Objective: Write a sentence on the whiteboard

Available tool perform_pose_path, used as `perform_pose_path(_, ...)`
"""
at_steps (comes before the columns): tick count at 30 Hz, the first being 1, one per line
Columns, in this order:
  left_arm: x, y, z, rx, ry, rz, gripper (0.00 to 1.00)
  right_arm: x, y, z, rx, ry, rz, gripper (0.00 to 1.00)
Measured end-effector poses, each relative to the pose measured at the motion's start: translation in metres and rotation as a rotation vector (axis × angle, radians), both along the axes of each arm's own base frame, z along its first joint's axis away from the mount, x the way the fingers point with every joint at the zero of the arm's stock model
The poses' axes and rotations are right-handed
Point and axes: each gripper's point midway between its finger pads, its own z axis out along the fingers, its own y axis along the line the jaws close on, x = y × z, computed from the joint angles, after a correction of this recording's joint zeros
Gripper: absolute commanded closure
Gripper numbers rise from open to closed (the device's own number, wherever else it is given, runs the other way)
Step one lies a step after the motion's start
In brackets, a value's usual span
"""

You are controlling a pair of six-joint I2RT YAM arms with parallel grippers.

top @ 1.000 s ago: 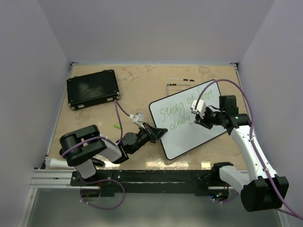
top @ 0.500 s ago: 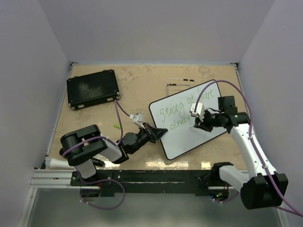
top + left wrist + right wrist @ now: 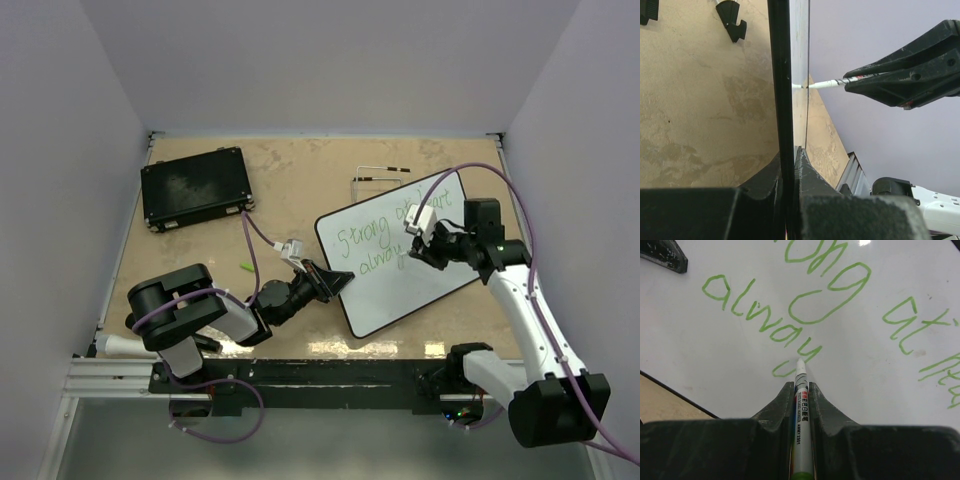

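Far left, black case: flat on the table, well apart from the work. Not my concern.
left gripper: my fingers are closed all the way down on the whiteboard's near-left rim. In the left wrist view the thin black edge runs straight into the pinch.
whiteboard: middle-right of the table, skewed, long side running up to the right. I can't tell whether it rests flat or is lifted slightly.
whiteboard handling: my guess is stiff, light, and glossy, so slick. The rim is the only sensible hold; the face would slip and smear. A one-corner clamp means it could pivot under pen pressure.
sentence: green ink, two lines. The top line is partly behind my right arm from above. The lower line reads "alway" in the right wrist view, so the "s" and the last word are not yet written.
marker: thin, smooth barrel with a white tip poking out past my fingertips. The tip sits at the tail of the "y". From the left wrist view it looks to be touching the board, or as near as makes no difference.
marker handling: probably light, hard, and prone to roll or slide. Hold low on the barrel with light pressure.
right gripper: fully clamped on the marker, with the barrel seated between both fingers, over the board's middle.
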Motion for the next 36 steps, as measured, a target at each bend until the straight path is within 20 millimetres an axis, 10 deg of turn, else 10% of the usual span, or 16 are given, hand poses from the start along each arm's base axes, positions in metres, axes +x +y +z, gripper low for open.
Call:
perform_pose_path(12,0.000,0.000,0.000,0.001,0.000,0.000,1.00,0.007,-0.008,0.049,0.013,-0.138,-0.080,1.00)
perform_pose_path(36,-0.002,0.003,-0.003,0.005,0.004,-0.003,1.00,0.024,-0.017,0.039,0.122,-0.083,-0.162,1.00)
